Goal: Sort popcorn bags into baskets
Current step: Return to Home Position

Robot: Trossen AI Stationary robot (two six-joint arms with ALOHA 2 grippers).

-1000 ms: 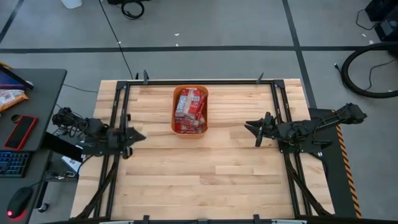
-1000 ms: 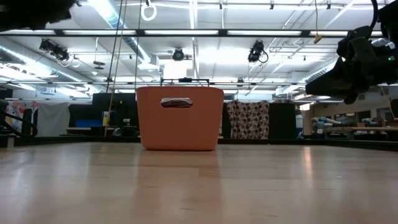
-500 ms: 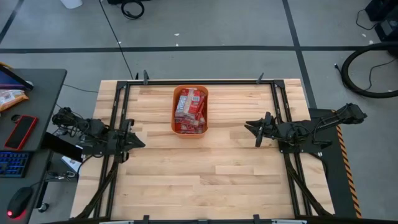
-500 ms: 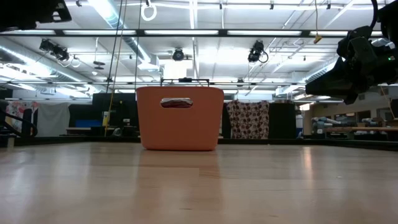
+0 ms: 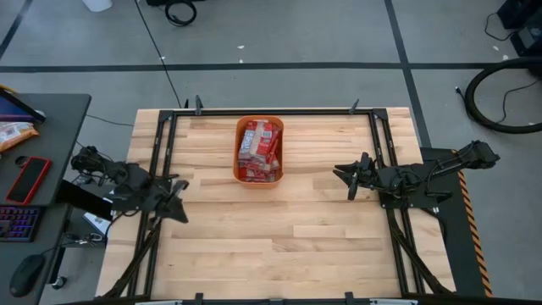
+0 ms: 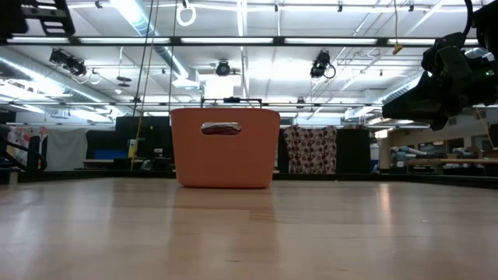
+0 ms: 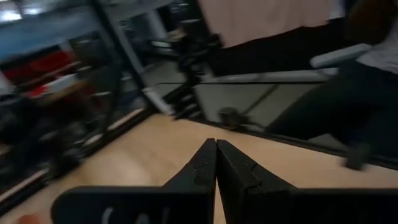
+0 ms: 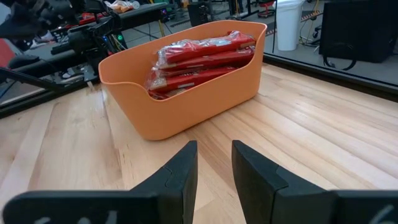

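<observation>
We see a big wooden bench with one dark arm at each side. The orange basket stands on the bench, right in front of the right end effector and well apart from it. The basket does not touch either end effector. From the left end effector the basket is far off and to one side, not straight ahead. The red popcorn bags all lie in a pile inside the basket, and some stick up near its rim. The bare wood between the basket and each end effector has no bag on it. The right end effector hangs low over the bench with its two fingers spread a little, and nothing is between them. The left end effector sits over the side edge of the bench, and its two fingers are pressed together on nothing.
</observation>
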